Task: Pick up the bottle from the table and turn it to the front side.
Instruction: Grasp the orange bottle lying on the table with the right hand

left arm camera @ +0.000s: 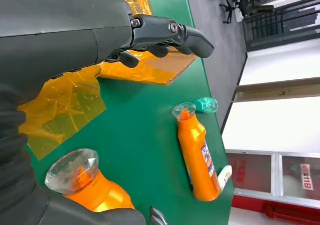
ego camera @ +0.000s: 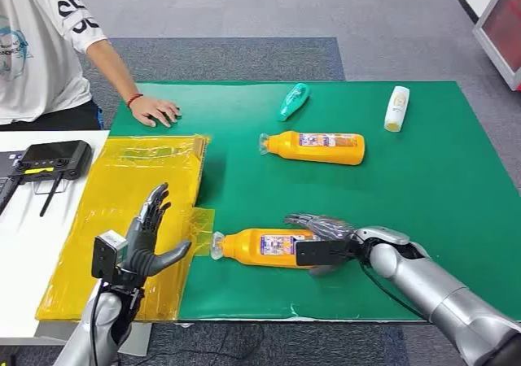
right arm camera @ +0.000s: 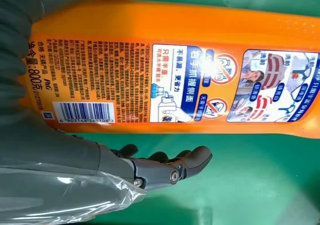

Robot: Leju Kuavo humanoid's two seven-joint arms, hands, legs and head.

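An orange bottle (ego camera: pixel 264 246) lies on its side near the front edge of the green mat (ego camera: pixel 399 203), clear cap pointing left. Its barcode label (right arm camera: pixel 181 80) faces up. My right hand (ego camera: pixel 326 240) straddles the bottle's base end, with the fingers (right arm camera: pixel 151 167) stretched along one side and a strip of green showing between them and the bottle; the thumb lies on the other side. My left hand (ego camera: pixel 151 236) is raised over the yellow film (ego camera: pixel 135 187), fingers spread and holding nothing. The bottle's cap (left arm camera: pixel 71 170) is close by in the left wrist view.
A second orange bottle (ego camera: pixel 317 147) lies mid-mat, with a teal item (ego camera: pixel 293 101) and a white bottle (ego camera: pixel 396 108) farther back. A person's hand (ego camera: pixel 156 111) rests on the mat's far left corner. A black device (ego camera: pixel 52 159) sits on the white table at left.
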